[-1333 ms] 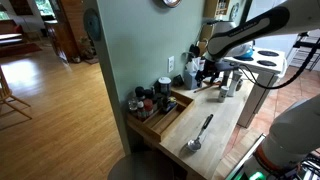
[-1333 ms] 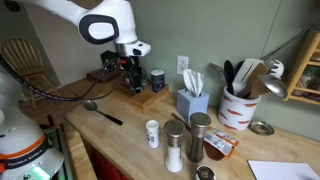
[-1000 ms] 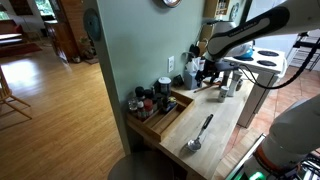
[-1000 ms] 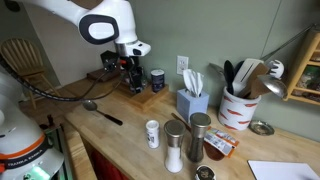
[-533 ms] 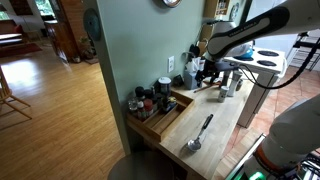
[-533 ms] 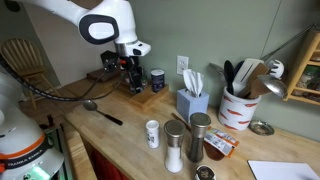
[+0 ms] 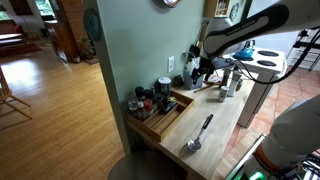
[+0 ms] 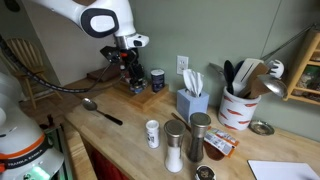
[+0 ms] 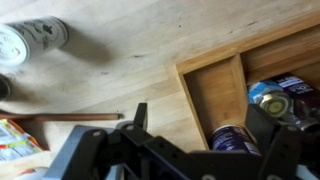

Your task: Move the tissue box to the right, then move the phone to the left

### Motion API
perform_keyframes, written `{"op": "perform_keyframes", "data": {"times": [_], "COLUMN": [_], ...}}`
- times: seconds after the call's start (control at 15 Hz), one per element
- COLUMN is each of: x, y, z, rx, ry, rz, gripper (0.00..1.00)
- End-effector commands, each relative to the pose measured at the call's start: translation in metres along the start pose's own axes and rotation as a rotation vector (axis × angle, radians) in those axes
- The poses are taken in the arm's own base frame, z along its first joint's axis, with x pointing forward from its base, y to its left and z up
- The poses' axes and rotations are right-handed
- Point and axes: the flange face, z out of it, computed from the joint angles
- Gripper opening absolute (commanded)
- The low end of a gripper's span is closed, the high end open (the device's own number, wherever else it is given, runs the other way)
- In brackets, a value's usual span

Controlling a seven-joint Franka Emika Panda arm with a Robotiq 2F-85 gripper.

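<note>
Tool [image 8: 130,80] hangs over spice tray [image 8: 150,97]. Jaws seem wide apart and empty, but wrist view is murky. Tissue box [image 8: 191,103] stands on tabletop [image 8: 130,112], well apart from tool. Advice: descend vertically, straddle box walls, spare protruding tissues.

No text, brand, number or sign is legible in any view (print too small and blurred).

Printed surfaces noted, all unreadable:
- Colourful packet [image 8: 222,146] on the counter [image 8: 128,140]: red and orange print, no letters resolved.
- Spice jar lid [image 9: 270,98] in the wooden tray [image 9: 215,95]: blue label, smeared.
- White cylindrical container [image 9: 30,40]: grey markings, indistinct.
- Tissue box [image 8: 190,103]: no marking can be made out on its faces.
</note>
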Motion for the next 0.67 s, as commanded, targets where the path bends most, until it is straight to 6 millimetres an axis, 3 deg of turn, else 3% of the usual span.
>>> {"op": "perform_keyframes", "data": {"times": [0.0,0.27,0.6], "x": [0.031,0.067,0.103], "y": [-0.032,-0.031,-0.005], "z": [-0.014,-0.015,0.022], "rx": [-0.040,-0.061,-0.031], "ry": [0.035,0.071,0.086], "rz": [-0.165,-0.276,-0.282], "gripper": [1.00,1.00,1.00]}}
